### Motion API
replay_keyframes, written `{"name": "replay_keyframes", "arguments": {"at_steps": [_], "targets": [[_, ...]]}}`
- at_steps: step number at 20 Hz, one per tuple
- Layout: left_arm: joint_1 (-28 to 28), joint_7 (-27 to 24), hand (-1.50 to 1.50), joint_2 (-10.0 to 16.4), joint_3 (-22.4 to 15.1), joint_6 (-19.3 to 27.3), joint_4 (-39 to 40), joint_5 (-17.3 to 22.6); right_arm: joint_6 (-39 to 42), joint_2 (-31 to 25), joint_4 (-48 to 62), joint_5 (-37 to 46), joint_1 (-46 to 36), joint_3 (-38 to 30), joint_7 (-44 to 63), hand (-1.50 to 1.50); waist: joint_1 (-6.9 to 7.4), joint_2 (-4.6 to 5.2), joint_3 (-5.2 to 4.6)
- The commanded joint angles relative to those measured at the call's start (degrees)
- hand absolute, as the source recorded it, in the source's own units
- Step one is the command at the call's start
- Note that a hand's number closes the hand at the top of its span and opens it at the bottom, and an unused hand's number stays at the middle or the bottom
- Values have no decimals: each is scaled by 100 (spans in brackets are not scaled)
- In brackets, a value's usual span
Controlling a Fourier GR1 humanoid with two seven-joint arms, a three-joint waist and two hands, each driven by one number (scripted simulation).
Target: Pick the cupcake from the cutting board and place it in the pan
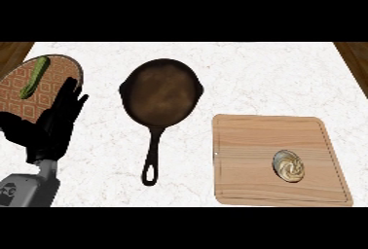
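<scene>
Left robot hand (54, 125), open, above white marble counter (287, 78); cupcake (288, 165) on cutting board (251, 146).

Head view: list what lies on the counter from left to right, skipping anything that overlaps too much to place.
plate carrying a cucumber → pan → cutting board carrying the cupcake

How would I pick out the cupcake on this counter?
Find the pale wooden cutting board at the right of the white counter. The cupcake sits on its right half, toward the near edge. It is small and round with swirled cream frosting, the only thing on the board, unlike the dark pan further left.
</scene>
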Motion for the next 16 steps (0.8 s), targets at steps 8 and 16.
{"name": "replay_keyframes", "arguments": {"at_steps": [8, 16], "targets": [[105, -49, 0, 42, 183, -371, -177, 67, 220, -747, -641, 1654, -1072, 1115, 1803, -150, 218, 28, -5], [-26, 299, 0, 5, 65, -171, -333, -158, 1551, -1275, -887, 2294, -1164, 2315, 2907, -150, 205, 23, -5]]}}
